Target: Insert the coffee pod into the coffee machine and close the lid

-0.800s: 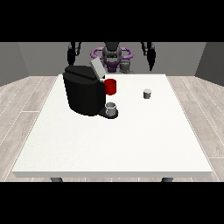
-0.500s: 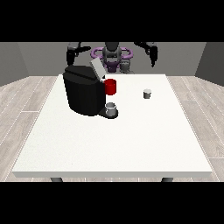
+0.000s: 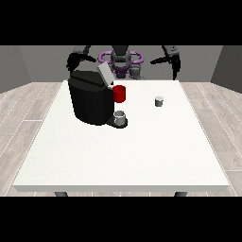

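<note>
- The robot sits small at the view's top, both arms raised and spread wide, elbows out.
- The hand at the view's right (image 3: 175, 67) hangs down from its forearm, well out from the torso.
- The hand at the view's left (image 3: 72, 62) hangs likewise; its fingers are too small to tell.

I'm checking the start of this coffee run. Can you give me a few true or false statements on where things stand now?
1. The coffee pod stands on the table, apart from the coffee machine. True.
2. The machine's lid is shut. False: it stands tilted up.
3. The hand at the view's right holds the pod. False: it hangs behind the table's far edge.
4. A red pod holder is fixed to the machine. True.
</note>
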Robot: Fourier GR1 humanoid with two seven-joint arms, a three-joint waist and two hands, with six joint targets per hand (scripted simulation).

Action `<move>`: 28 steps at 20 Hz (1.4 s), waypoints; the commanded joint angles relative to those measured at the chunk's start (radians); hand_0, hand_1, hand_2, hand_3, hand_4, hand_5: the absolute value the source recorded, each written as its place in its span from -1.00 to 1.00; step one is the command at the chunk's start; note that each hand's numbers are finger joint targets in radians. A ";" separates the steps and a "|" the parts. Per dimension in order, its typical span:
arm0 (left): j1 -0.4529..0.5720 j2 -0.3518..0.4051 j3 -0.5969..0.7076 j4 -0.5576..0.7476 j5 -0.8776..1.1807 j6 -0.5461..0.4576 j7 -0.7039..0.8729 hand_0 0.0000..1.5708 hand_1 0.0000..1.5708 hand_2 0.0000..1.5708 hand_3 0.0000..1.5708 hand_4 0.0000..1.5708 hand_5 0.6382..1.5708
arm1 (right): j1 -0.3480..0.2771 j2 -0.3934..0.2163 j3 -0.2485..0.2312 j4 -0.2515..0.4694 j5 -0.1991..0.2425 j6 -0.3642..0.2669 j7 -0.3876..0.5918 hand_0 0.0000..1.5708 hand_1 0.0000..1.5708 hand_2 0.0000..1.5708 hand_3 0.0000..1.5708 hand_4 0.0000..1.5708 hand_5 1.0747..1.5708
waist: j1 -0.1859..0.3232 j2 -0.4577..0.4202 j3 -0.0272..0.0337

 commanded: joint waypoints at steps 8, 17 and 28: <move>-0.212 0.103 0.079 0.371 -0.038 -0.051 -0.045 -1.00 -1.00 -1.00 -1.00 -1.00 1.00 | -0.067 0.036 0.043 -0.036 0.014 -0.023 0.014 -1.00 -1.00 -1.00 -1.00 -0.76 1.00 | -0.065 0.107 -0.0006; -0.309 0.111 0.025 0.522 -0.170 0.006 -0.012 -1.00 -1.00 -1.00 -1.00 -1.00 1.00 | -0.100 0.028 0.023 0.046 0.019 -0.039 0.010 -1.00 -1.00 -1.00 -1.00 -0.57 1.00 | -0.049 0.102 -0.0002; -0.374 0.065 -0.034 0.653 -0.308 0.106 -0.054 -0.11 -0.11 -0.01 -0.45 -1.00 1.00 | -0.171 0.018 0.011 0.160 0.056 -0.071 0.035 -1.00 -1.00 -1.00 -1.00 -0.46 1.00 | -0.035 0.137 -0.0003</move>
